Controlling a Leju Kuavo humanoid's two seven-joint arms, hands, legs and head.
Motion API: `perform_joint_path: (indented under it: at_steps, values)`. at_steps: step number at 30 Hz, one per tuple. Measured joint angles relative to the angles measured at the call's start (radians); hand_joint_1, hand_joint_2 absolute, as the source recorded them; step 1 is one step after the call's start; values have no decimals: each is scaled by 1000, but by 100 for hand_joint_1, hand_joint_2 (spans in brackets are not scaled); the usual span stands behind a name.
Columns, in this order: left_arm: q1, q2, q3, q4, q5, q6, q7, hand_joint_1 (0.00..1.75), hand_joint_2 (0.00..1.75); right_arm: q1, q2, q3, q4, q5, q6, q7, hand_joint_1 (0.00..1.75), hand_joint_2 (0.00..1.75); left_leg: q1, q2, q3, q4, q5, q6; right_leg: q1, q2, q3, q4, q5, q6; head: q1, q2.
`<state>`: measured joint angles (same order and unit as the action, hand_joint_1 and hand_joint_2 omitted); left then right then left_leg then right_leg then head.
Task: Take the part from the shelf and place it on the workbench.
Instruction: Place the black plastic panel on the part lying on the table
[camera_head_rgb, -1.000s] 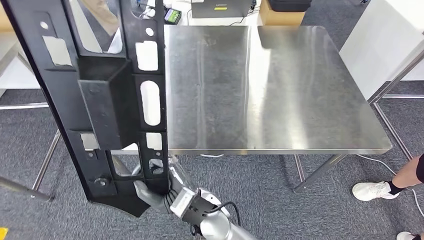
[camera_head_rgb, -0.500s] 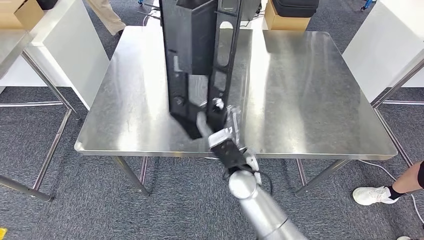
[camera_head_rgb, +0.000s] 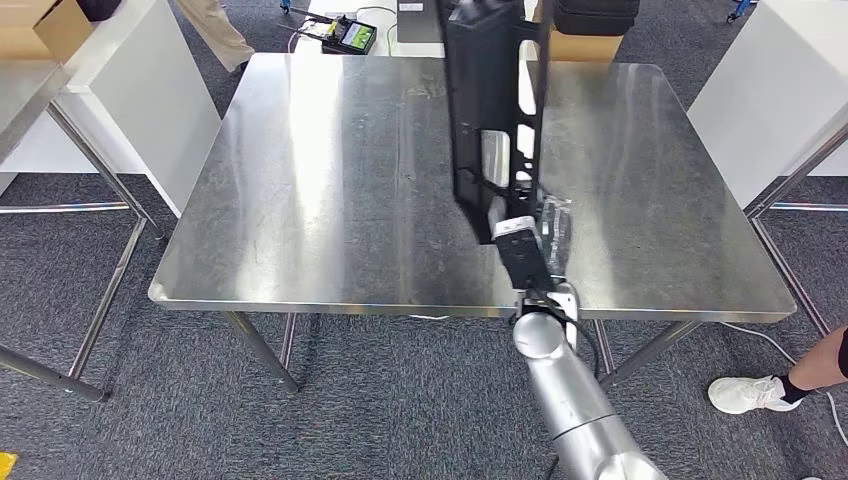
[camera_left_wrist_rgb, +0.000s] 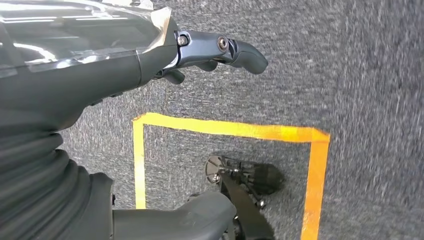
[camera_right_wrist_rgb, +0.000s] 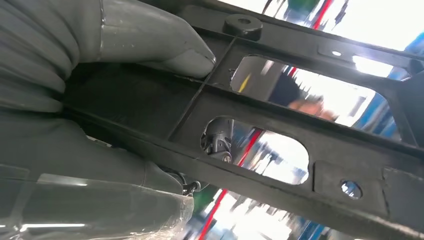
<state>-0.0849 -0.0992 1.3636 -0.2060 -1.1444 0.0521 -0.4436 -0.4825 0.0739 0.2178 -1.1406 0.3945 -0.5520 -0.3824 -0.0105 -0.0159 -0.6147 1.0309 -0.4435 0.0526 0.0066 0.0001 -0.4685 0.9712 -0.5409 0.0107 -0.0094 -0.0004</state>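
The part (camera_head_rgb: 490, 110) is a long black plastic panel with cut-out windows. My right hand (camera_head_rgb: 522, 240) grips its lower end and holds it upright above the steel workbench (camera_head_rgb: 330, 180), over the bench's right half near the front edge. In the right wrist view the grey thumb (camera_right_wrist_rgb: 165, 47) presses on the black frame (camera_right_wrist_rgb: 310, 145), and dark fingers show through a window. My left hand (camera_left_wrist_rgb: 150, 55) hangs beside my body over grey carpet, fingers apart and holding nothing.
A person's white shoe (camera_head_rgb: 745, 393) is on the floor at the right. White tables (camera_head_rgb: 100, 110) flank the bench. A cardboard box (camera_head_rgb: 575, 42) and a small device (camera_head_rgb: 345, 35) sit beyond the far edge. Orange tape (camera_left_wrist_rgb: 225, 128) marks the carpet.
The camera stayed centred on the workbench. My right arm swung the part rightward, from the bench's left edge to above its right half.
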Motion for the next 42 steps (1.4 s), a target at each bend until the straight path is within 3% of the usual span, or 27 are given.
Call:
perform_joint_path:
  at_steps: [7, 13, 31, 38, 42]
  values:
    - [5, 1, -30, 0, -28, -30, -12, 0, 175, 49, -68, -240, 23, 31, -5, -12, 175, 175, 0, 1, 0, 0, 0, 0, 0, 0, 5, 0, 0, 1, 0, 0]
    - [5, 2, -40, 0, -31, -33, -15, 0, 175, 68, -85, -320, 26, 53, -5, -12, 175, 175, 1, 2, 1, 0, 0, 0, 0, 1, 8, 0, 1, 1, 0, 0]
    - [4, 6, -54, 0, -48, -42, -24, 0, 175, 67, -98, -386, 78, 123, -19, -47, 175, 175, 3, 2, 2, -2, 0, 0, 0, 0, 9, 0, 0, 0, 0, 0]
    - [4, 8, -69, 0, -61, -54, -24, 0, 175, 64, -80, -320, 61, 186, 2, -59, 175, 175, 2, 1, 3, -1, -1, 0, -1, 0, 11, -1, 1, 1, 0, 0]
    - [2, 12, -75, 0, -70, -54, -23, 0, 175, 64, -68, -252, 8, 219, 16, -45, 175, 175, -3, 2, 3, 0, -8, 8, -8, 0, 4, -5, -3, 8, -1, 0]
